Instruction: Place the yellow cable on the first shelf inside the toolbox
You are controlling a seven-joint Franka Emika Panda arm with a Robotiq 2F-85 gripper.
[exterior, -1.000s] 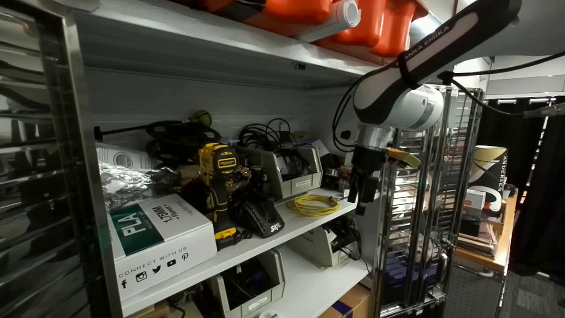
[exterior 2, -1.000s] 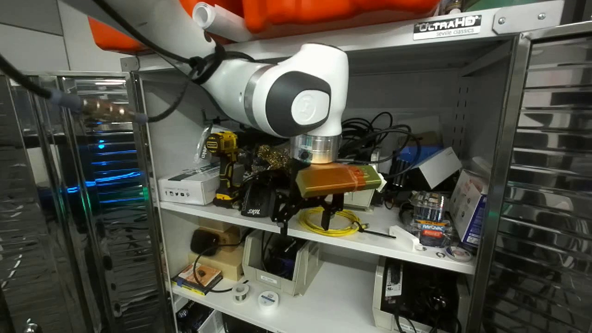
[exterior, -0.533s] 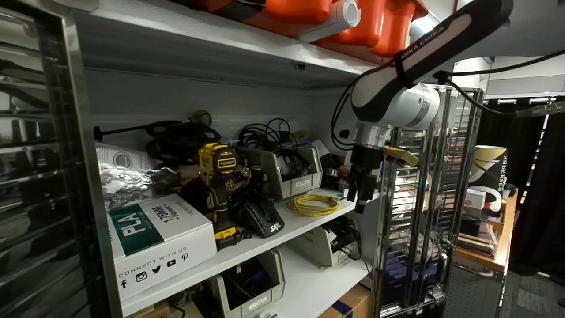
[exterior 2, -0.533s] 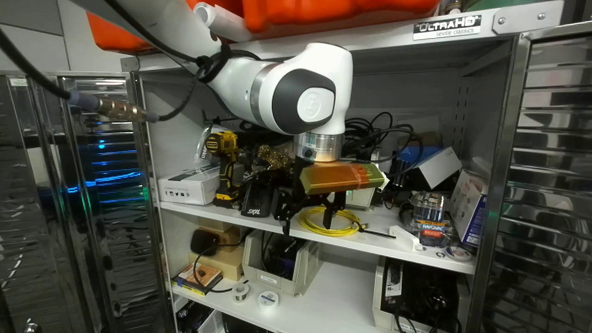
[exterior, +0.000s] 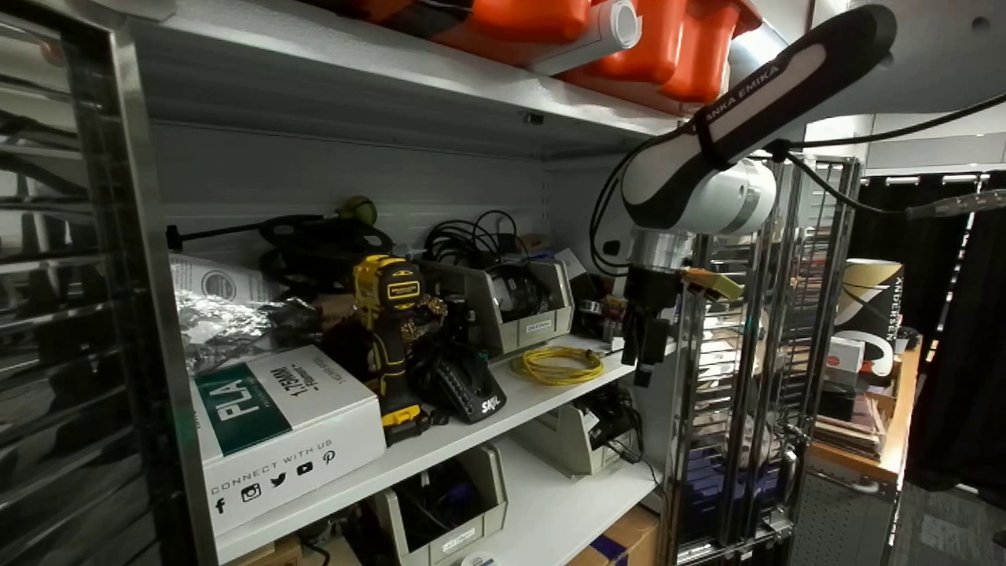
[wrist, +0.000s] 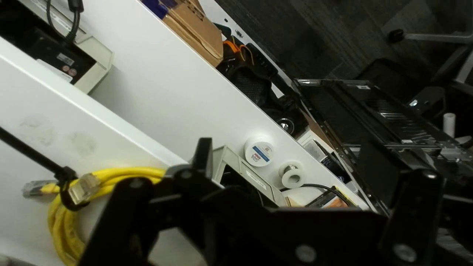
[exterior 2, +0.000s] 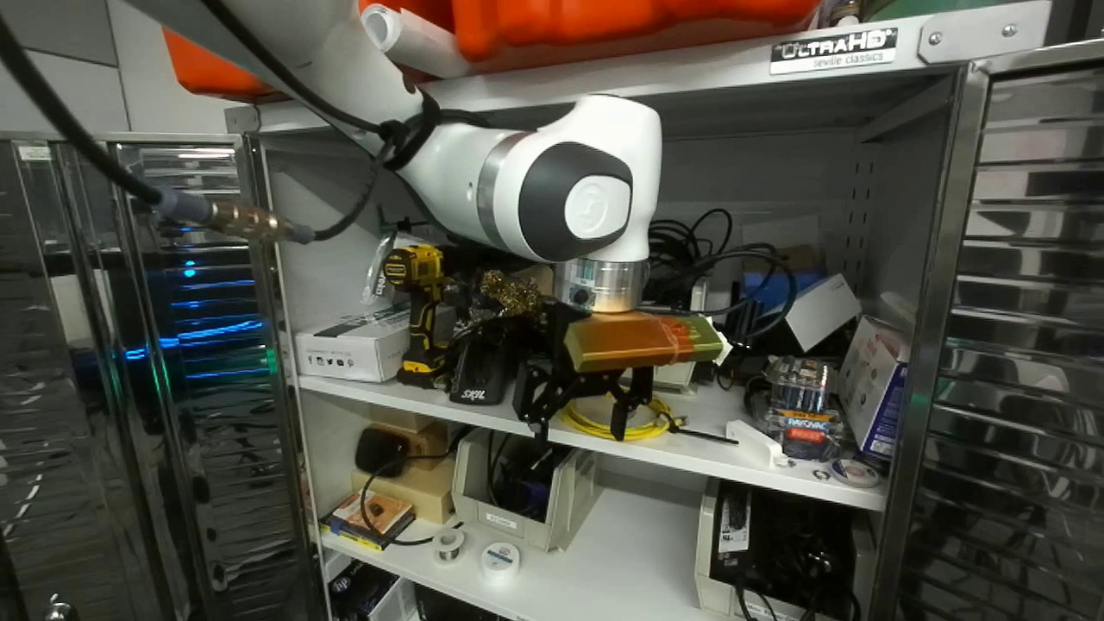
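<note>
The yellow cable (exterior: 558,366) lies coiled near the front lip of a pale shelf (exterior: 428,462). In the wrist view, the cable (wrist: 61,227) is at lower left, with a black tie and clear plugs, partly hidden by a finger. My gripper (exterior: 637,368) is open and empty, pointing down by the shelf's front edge. In an exterior view the gripper (exterior 2: 580,429) has its fingers spread and partly covers the cable (exterior 2: 653,426). Pale boxy bins with dark interiors stand behind the cable (exterior: 537,330) and on the board below (exterior: 464,541); I cannot tell which is the toolbox.
The yellow-and-black drill (exterior: 389,314), black charger (exterior: 471,389) and white-green carton (exterior: 302,452) stand along the same shelf. A battery pack (exterior 2: 806,431) and white bracket (exterior 2: 757,444) lie beyond the cable. A thick upper board (exterior 2: 707,65) overhangs. Metal doors flank the cabinet.
The arm and open gripper have shifted slightly sideways, to the right in one exterior view and left in another, and sit a little lower. The cable has not moved.
</note>
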